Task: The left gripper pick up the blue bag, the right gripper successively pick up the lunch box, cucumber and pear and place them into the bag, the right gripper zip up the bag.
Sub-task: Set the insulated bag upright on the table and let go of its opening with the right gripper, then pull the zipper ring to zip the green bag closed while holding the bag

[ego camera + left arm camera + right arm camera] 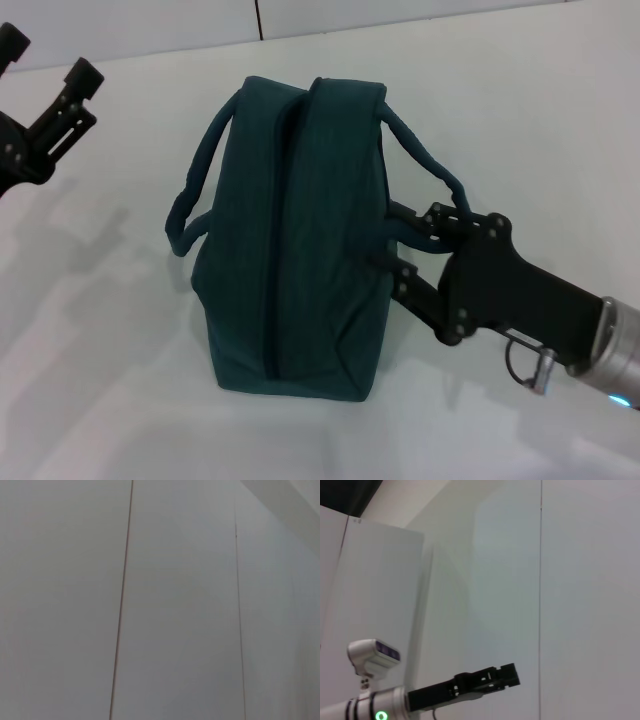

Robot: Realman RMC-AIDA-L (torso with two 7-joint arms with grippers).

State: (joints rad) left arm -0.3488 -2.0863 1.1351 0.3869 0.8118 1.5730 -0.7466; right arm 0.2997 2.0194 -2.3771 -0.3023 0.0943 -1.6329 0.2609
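The blue bag (285, 240) stands on the white table (110, 380) in the head view. Its top seam runs closed along the middle, and a handle loop hangs out on each side. My right gripper (388, 250) is at the bag's right side, just under the right handle (440, 175). Its fingers are a little apart and their tips touch the fabric. My left gripper (48, 58) is raised at the far left, away from the bag, open and holding nothing. The lunch box, cucumber and pear are out of view.
The right wrist view shows white wall panels and my left gripper (511, 674) far off. Only white wall panels with thin seams (122, 600) appear in the left wrist view. The table's far edge meets the wall behind the bag.
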